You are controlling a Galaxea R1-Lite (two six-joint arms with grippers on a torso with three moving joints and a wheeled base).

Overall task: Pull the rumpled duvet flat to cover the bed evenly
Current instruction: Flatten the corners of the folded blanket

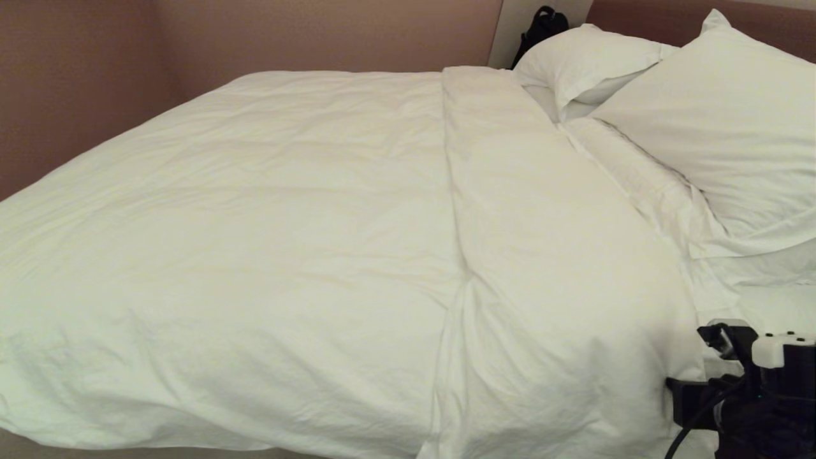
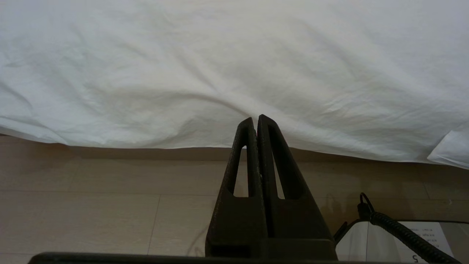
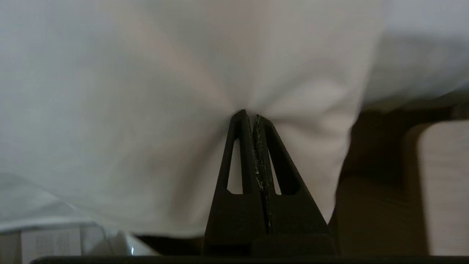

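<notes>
The white duvet [image 1: 287, 223] lies spread over the bed [image 1: 771, 299], with a folded-back band [image 1: 510, 191] running across it near the pillows. At the lower right of the head view my right arm [image 1: 758, 389] reaches to the duvet's near corner. In the right wrist view my right gripper [image 3: 250, 114] is shut on the duvet [image 3: 146, 91], and creases fan out from its tips. My left gripper [image 2: 255, 119] is shut with nothing in it. It points at the duvet's hanging side [image 2: 220, 55], just above the floor.
Two plump white pillows [image 1: 586, 60] [image 1: 720, 121] lean at the brownish headboard [image 1: 637, 13]. A black object [image 1: 542, 25] stands behind the bed's far corner. A brown wall [image 1: 95, 76] runs along the far side. Pale floor tiles [image 2: 110, 201] lie beside the bed.
</notes>
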